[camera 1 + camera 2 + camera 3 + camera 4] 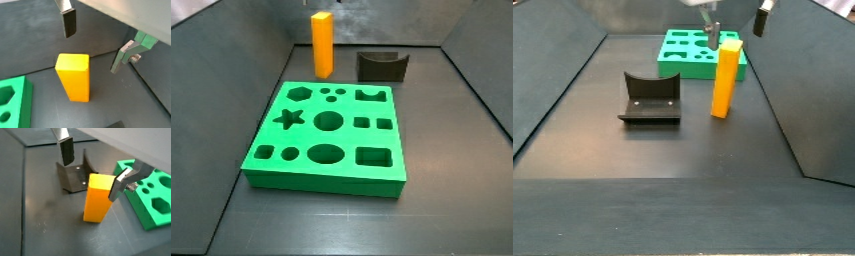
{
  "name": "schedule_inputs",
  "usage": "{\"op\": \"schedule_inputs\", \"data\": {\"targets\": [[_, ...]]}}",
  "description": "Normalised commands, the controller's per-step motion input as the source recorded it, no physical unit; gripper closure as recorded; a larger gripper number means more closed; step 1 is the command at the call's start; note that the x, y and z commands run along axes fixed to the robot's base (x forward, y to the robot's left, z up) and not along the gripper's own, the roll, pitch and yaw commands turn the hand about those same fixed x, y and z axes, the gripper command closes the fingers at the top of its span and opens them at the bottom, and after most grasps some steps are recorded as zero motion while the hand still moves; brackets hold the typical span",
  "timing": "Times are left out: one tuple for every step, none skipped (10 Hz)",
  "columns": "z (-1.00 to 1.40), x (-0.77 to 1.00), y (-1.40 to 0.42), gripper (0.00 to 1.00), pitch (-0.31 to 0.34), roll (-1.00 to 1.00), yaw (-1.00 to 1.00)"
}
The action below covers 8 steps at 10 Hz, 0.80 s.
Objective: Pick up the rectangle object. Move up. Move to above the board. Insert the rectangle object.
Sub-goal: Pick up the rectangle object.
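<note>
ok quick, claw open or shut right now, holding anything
Claw: open, holding nothing, hanging just above the upright rectangle object, one finger on each side of its top.

Fixture (649, 98) upright on dark floor (673, 150); also in wrist view (72, 175).

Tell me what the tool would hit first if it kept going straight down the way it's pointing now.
Probably nothing at once: the open tool straddles the upright rectangle object, so its fingers should pass either side, though depth is unclear.
</note>
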Motion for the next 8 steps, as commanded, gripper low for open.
{"op": "schedule_inputs", "data": {"targets": [[0.00, -0.10, 0.00, 0.00, 0.000, -0.16, 0.97], [0.00, -0.10, -0.04, 0.00, 0.000, -0.13, 0.95], [0.00, 0.00, 0.00, 0.00, -0.119, 0.00, 0.00], [0.00, 0.00, 0.06, 0.00, 0.000, 0.00, 0.00], [0.00, -0.25, -0.14, 0.00, -0.010, -0.03, 0.52], [0.04, -0.27, -0.23, 0.00, -0.080, -0.01, 0.89], [0.04, -0.25, -0.22, 0.00, -0.083, -0.01, 0.91], [0.04, -0.24, -0.21, 0.00, -0.083, 0.00, 0.92]]}}
